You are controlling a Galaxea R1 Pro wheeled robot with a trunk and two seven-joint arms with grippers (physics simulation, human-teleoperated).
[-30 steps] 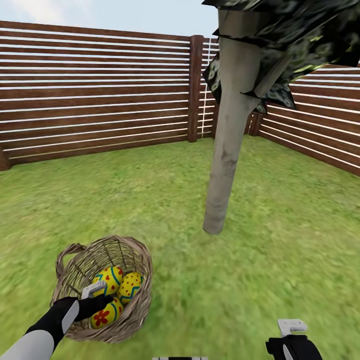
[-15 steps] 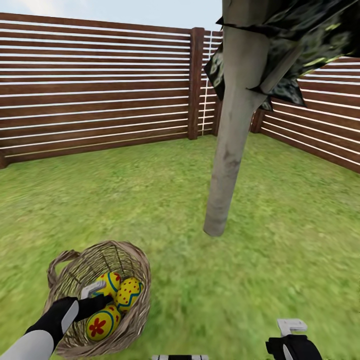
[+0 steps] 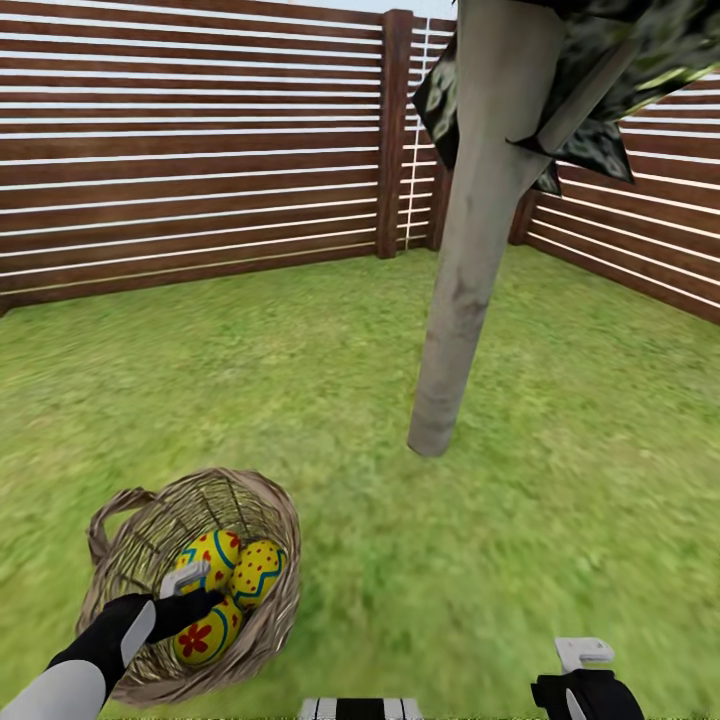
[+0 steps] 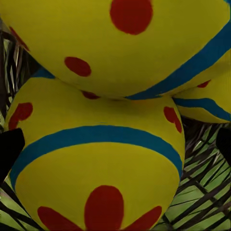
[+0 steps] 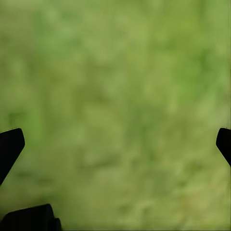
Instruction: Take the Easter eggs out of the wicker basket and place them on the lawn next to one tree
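Three Easter eggs [image 3: 228, 590] in wicker basket [image 3: 262, 500]; left claw [image 4: 115, 144] spread wide around nearest egg.

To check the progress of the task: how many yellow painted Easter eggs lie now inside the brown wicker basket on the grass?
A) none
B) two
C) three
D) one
C: the head view shows three yellow painted eggs inside the brown wicker basket, with the left gripper reaching among them.

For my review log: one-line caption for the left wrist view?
Open left gripper closing in on the flower-painted egg beside two more eggs in the basket.
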